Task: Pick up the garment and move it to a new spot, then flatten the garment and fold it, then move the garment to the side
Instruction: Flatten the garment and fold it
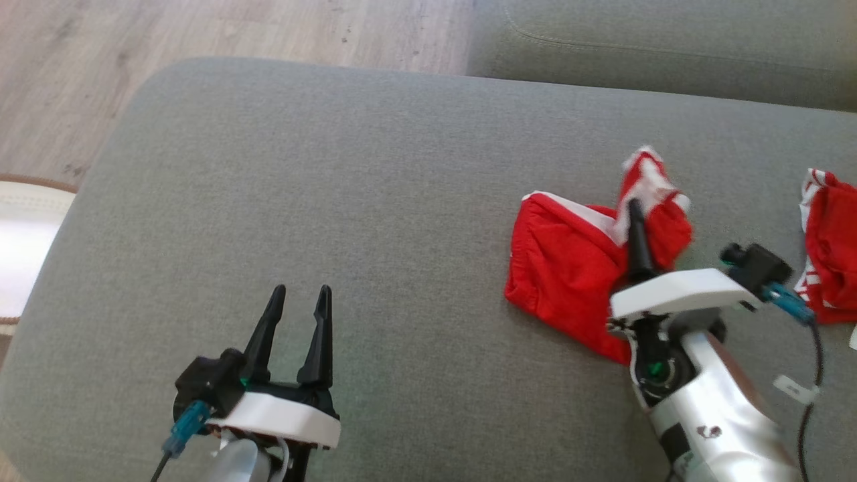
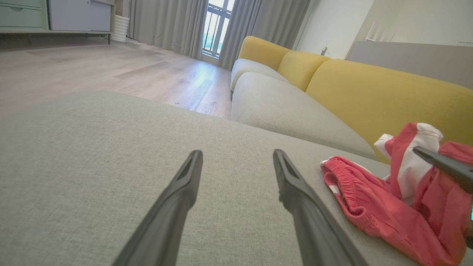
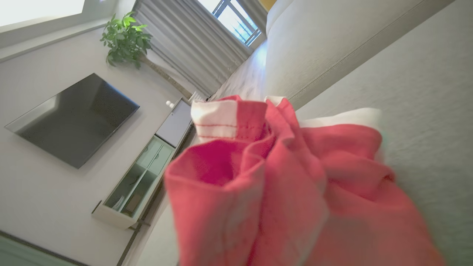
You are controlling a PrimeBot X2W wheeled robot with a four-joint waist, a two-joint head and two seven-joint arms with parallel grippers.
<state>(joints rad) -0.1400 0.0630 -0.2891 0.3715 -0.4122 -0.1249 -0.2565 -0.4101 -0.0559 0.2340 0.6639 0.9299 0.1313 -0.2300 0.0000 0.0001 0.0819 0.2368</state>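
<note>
Red cloth crowds my right wrist camera: the garment (image 3: 281, 192) is bunched right against the lens, with a white-trimmed hem standing up at the top of the bunch. From the head camera I see why. My right gripper (image 1: 633, 209) has its two dark fingers pressed together on a fold of the shorts, and that pinched fold stands up as a peak with white stripes, pointing away from me toward the back of the sofa.

Below the peak, the garment's other part lies on the grey cushion (image 1: 335, 167), on my right side and well apart from my left arm. As far as I can judge, its long axis runs from the raised tip at the far end down toward the near edge of the cushion, leaning a little to my left. My left wrist camera shows the elastic waistband on the side facing my left arm, resting on the cushion.

My left gripper (image 1: 301, 292) hovers low over bare cushion at lower left, fingers spread wide and pinching nothing, pointing forward.

Another red and white piece of clothing (image 1: 830, 248) lies at the far right edge, apart from the first. Beyond the cushion I see wood floor (image 1: 234, 27) and a yellow backrest (image 2: 369, 88).
</note>
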